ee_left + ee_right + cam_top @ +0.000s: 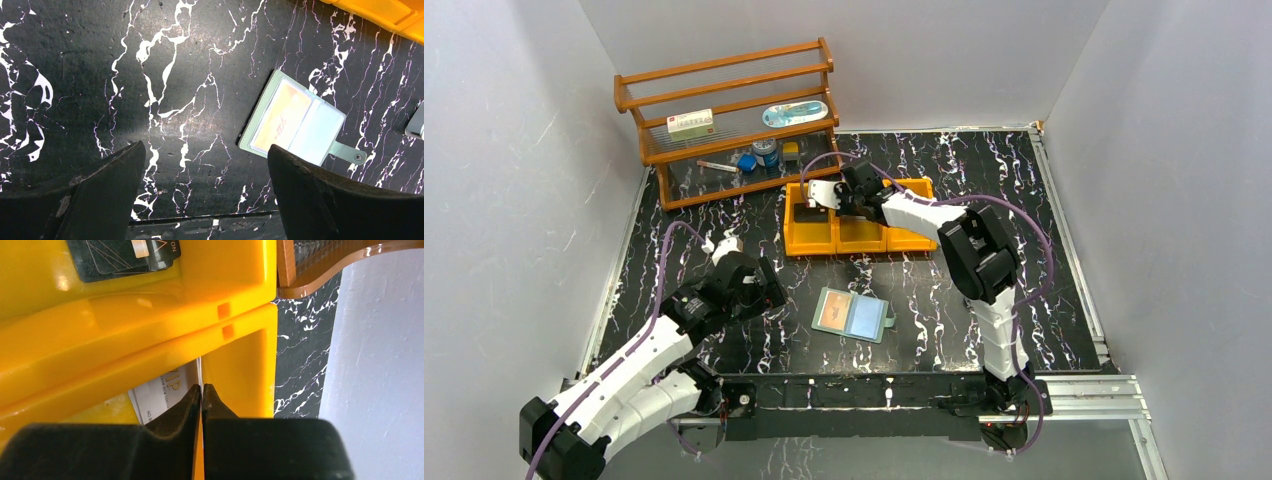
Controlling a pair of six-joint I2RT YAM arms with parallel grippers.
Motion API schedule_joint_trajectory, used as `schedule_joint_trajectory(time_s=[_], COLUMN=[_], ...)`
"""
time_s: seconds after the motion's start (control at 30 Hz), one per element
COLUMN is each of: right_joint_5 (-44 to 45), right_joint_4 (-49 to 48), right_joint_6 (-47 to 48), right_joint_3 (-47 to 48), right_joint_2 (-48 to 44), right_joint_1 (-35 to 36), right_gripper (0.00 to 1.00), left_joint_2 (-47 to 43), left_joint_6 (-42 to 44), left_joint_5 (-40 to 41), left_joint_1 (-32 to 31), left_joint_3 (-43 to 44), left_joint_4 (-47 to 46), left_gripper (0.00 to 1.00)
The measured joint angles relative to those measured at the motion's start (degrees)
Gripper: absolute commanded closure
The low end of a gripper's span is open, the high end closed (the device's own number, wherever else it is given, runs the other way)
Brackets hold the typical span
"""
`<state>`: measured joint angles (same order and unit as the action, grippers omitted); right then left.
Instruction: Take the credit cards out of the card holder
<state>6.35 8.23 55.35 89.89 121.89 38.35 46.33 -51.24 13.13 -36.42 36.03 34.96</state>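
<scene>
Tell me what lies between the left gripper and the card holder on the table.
Nothing: only bare black marbled table separates the open left gripper from the card holder, seen plainly in the left wrist view.

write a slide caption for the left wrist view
Left gripper open above the marbled table, card holder lying flat ahead, tan card and bluish card inside

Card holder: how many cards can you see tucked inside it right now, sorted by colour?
Tan card: 1
Bluish card: 1
Total: 2, side by side in the open card holder
</scene>
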Motion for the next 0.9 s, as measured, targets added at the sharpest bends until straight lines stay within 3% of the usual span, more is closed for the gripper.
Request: schedule_joint_trajectory(time_s=[0.23,0.43,0.77,0.9], right_joint_5=[1.46,1.14,-1.95,-2.71], right_joint_4=[-2.34,-2.16,-1.64,-2.54], right_joint_6=[2.05,0.76,-5.79,-12.37], right_joint_3=[-2.99,-3.45,-6.38,-7.89], right_joint_2=[0.13,0.0,-6.91,-11.43], right_joint_1=[0.57,0.68,0.68,0.68], right_gripper=[0.67,0.61,0.56,0.52], left_joint_2=[-0.04,0.0,1.33,1.92], left_joint_6=[-0.17,-0.26,-0.22,-0.22], left_joint_5=[0.02,0.02,-0.28,-0.52], left_joint_1=[0.0,0.0,0.0,0.0], left_joint_3=[0.0,0.0,0.0,0.0], left_joint_4=[0.07,0.07,-0.22,-0.39], left_gripper=[0.08,0.08,0.08,0.08])
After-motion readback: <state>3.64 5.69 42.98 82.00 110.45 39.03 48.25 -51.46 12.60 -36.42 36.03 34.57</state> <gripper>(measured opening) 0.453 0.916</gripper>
